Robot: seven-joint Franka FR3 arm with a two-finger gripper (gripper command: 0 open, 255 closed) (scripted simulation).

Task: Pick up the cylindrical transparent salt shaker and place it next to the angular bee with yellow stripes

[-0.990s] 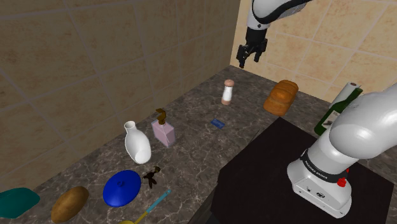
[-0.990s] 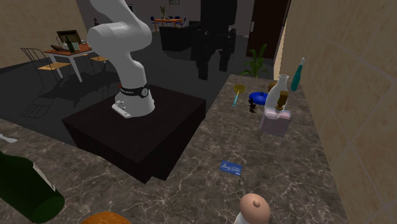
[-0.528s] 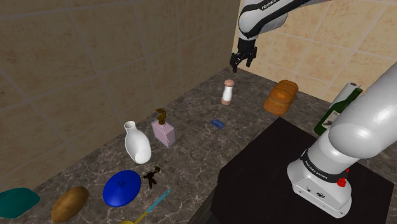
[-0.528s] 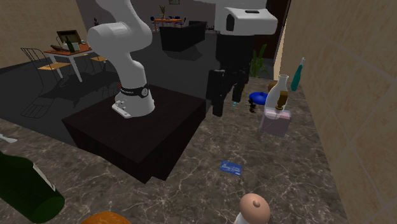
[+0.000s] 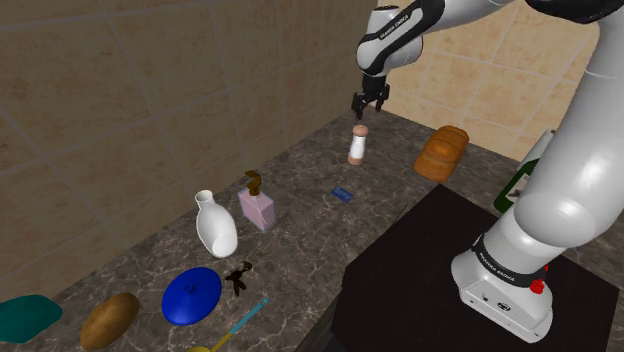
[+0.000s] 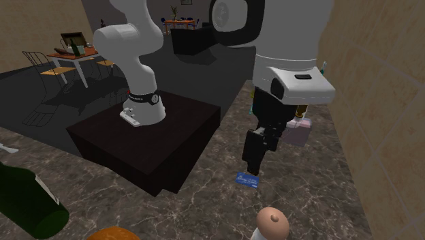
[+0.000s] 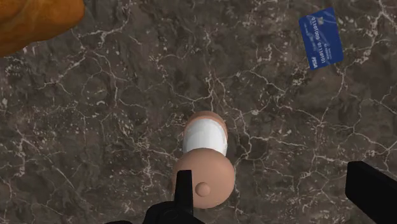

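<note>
The dark marbled bench runs along a tan tiled wall; at the shoulder view's lower right the black stand carries the white arm, which arches over to the far end of the bench.

There is one of each thing, and four of them are containers. The green bottle stands beside the stand, and I cannot tell what is inside it; the brown loaf lies near the far corner; the white vase stands upright, and I cannot tell what its mouth holds; the blue disc lies flat near the vase; the pink pump dispenser stands just beside the vase.

The hand hangs directly above the salt shaker, its fingers spread wide, released, grasping nothing. The salt shaker stands upright on the bench near the loaf, with a tan cap and foot and a white band between; in the wrist view its cap sits close by one finger, off the middle of the gap. The blue card lies flat between salt shaker and pump dispenser. The bee is a small dark figure just beside the blue disc, well apart from the salt shaker; its stripes are too small to tell.
</note>
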